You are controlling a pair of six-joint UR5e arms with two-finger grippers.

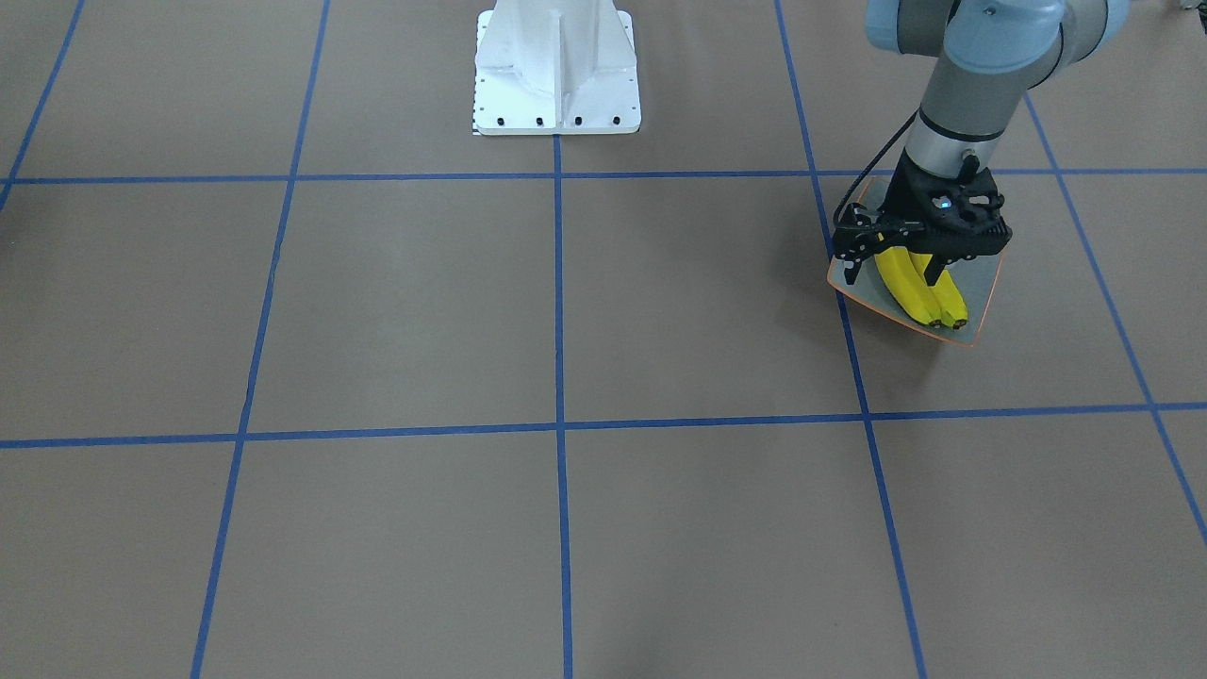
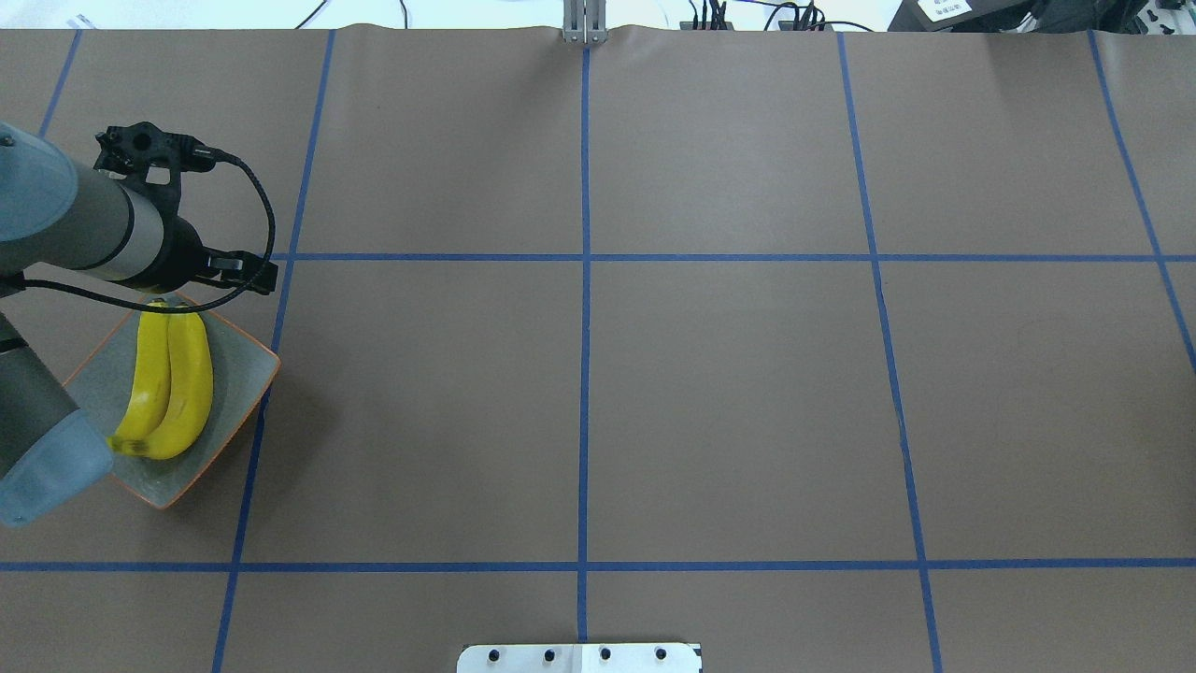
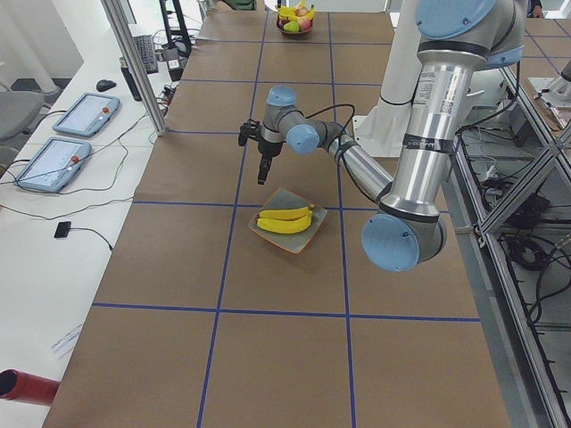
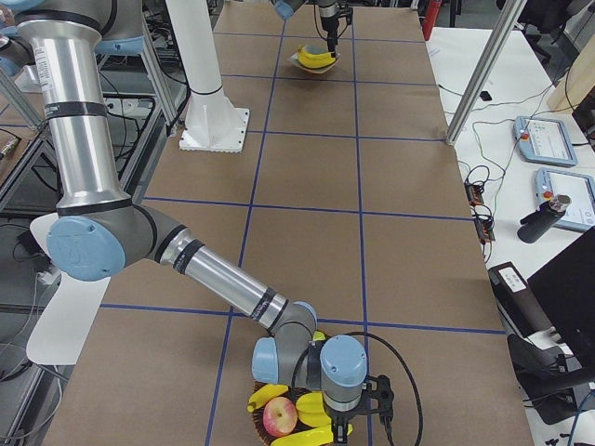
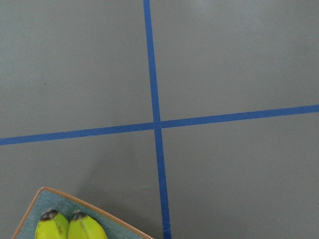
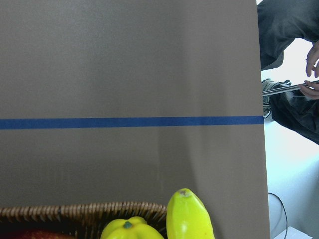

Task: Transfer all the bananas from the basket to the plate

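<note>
Front-facing view: two bright yellow curved bananas (image 1: 919, 294) lie side by side, touching, on the square grey-green plate with an orange rim (image 1: 985, 283). The plate sits at the robot's left on the brown paper-covered table with blue tape lines (image 1: 424, 311). The left pincer (image 1: 890, 273) hangs over them, fingers spread, nothing between. Overhead view: the pair's long axis runs toward and away from the robot; no basket shows here. Exterior left view: this pincer is above the plate's edge, touching nothing. Exterior right view: the right pincer (image 4: 340, 426) reaches down among fruit at the table's opposite end, well apart from the plate; whether it is released or clenched cannot be told. Right wrist view: one more yellow banana (image 6: 189, 216) shows its tip over the rim of the woven wicker basket (image 6: 75, 210), long axis pointing toward the blue line, close under the camera. Judgement: the right arm is by far the nearer to the fruit yet to be moved.
</note>
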